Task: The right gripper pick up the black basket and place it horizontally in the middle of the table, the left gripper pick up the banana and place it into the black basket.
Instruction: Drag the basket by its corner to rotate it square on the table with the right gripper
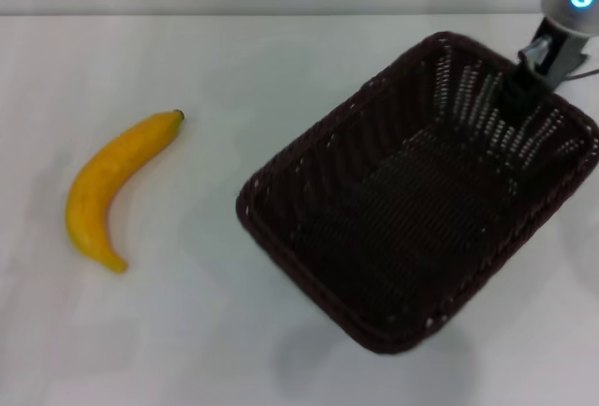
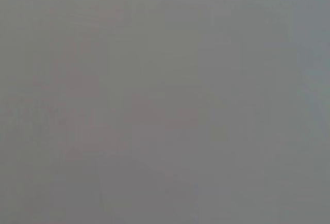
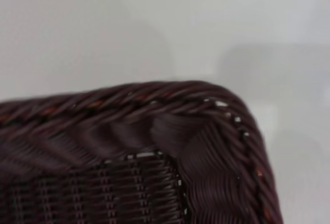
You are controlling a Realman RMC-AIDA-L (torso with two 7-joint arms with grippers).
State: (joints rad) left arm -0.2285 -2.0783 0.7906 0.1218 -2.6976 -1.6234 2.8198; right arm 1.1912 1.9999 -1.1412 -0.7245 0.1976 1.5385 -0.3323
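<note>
The black basket (image 1: 309,191) is on the right of the head view, turned diagonally, empty, with a shadow on the table (image 1: 187,331) under its near corner. My right gripper (image 1: 520,83) comes in from the top right and is shut on the basket's far right rim, one finger inside the wall. The right wrist view shows a rounded corner of the basket's braided rim (image 3: 154,97) close up over the white table (image 3: 103,28). The banana (image 1: 94,186) lies on the table at the left, stem tip pointing to the far side. My left gripper is out of view; its wrist view shows only plain grey.
The table's far edge (image 1: 281,15) meets a pale wall at the top of the head view. A band of bare white table lies between the banana and the basket.
</note>
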